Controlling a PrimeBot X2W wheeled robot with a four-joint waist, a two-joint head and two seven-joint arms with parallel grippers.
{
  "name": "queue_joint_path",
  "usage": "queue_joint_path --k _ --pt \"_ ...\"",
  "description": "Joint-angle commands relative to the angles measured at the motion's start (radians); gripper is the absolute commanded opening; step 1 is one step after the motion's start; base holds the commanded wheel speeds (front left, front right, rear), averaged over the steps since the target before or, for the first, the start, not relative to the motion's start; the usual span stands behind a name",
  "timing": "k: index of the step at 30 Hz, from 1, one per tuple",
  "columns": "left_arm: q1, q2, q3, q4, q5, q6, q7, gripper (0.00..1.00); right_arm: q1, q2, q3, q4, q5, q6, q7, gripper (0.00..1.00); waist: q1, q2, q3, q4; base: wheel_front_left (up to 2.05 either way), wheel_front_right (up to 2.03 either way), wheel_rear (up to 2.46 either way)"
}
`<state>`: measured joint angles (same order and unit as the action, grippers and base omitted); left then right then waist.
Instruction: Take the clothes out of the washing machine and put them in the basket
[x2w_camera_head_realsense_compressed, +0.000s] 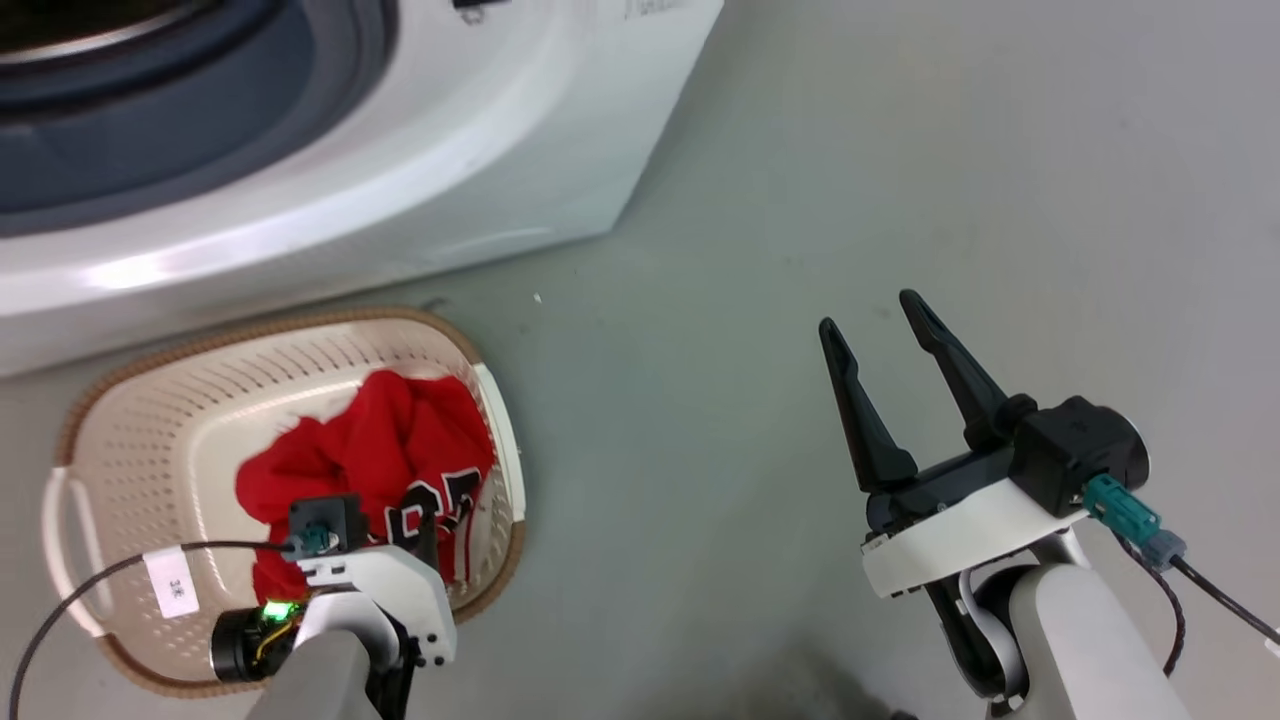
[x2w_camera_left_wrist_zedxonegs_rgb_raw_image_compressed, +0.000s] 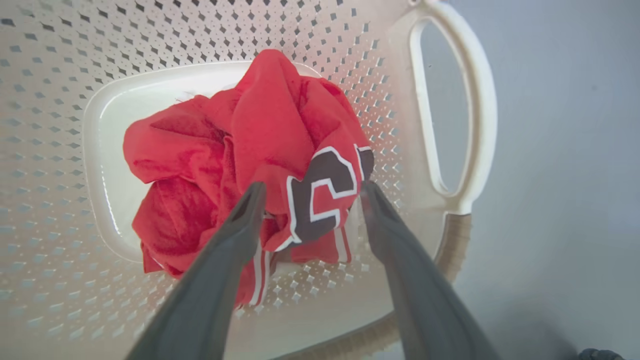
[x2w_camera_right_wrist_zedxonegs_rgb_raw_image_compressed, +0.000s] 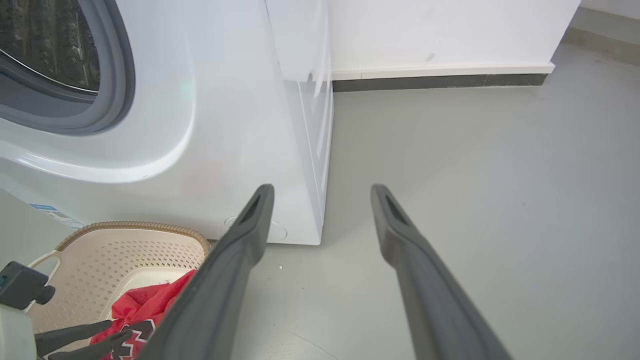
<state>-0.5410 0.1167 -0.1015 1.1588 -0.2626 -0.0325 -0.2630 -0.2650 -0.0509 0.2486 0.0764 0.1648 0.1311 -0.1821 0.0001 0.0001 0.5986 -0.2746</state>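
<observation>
Left wrist cam: the clothes (x2w_camera_left_wrist_zedxonegs_rgb_raw_image_compressed: 270, 125) sit right at the tips of the left tool (x2w_camera_left_wrist_zedxonegs_rgb_raw_image_compressed: 312, 186), and the red heap spreads from there toward 11 o'clock. Its fingers are apart, one on each side of the black-and-white numeral on the jersey (x2w_camera_left_wrist_zedxonegs_rgb_raw_image_compressed: 325, 200), w/ nothing pinched btwn them (whether the tips brush the cloth, can't tell).

Head view: the left arm comes up from 6 o'clock and dips into the basket (x2w_camera_head_realsense_compressed: 150, 420). Its wrist is over the near rim, and a green light (x2w_camera_head_realsense_compressed: 275, 608) glows at its base.

The right tool (x2w_camera_head_realsense_compressed: 869, 311) hangs at 4 o'clock in the head view, well apart from the basket, over bare floor (x2w_camera_head_realsense_compressed: 750, 250). Its fingers are spread wide and empty, pointing approx 11 o'clock.

The basket stands on the floor at 8 o'clock, just in front of the washing machine (x2w_camera_head_realsense_compressed: 450, 150). The red clothes are crumpled together inside, toward its 3 o'clock end. The jersey part is nearest the left tool, w/ plain red cloth beyond it.

The machine's grey-rimmed porthole (x2w_camera_head_realsense_compressed: 150, 120) is at 11 o'clock.
</observation>
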Motion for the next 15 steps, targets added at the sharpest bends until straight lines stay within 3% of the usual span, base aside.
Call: queue_joint_path --k 1,6,15 --pt "0.017 -0.005 0.005 -0.016 -0.006 -0.003 -0.002 1.00 0.015 0.002 -0.005 0.004 -0.006 -0.001 0.004 1.00 -0.0001 -0.0001 -0.084 0.035 0.00 0.00 0.00" --pt "0.091 -0.034 0.016 -0.079 -0.012 -0.013 -0.002 1.00 0.065 0.001 -0.033 0.003 -0.010 -0.001 0.033 1.00 -0.0001 -0.0001 -0.213 0.077 0.00 0.00 0.00" --pt "0.206 -0.061 0.032 -0.287 0.013 0.014 -0.002 1.00 0.164 0.002 -0.072 -0.035 -0.042 -0.001 0.090 1.00 -0.0001 -0.0001 -0.387 0.136 0.00 0.00 0.00"
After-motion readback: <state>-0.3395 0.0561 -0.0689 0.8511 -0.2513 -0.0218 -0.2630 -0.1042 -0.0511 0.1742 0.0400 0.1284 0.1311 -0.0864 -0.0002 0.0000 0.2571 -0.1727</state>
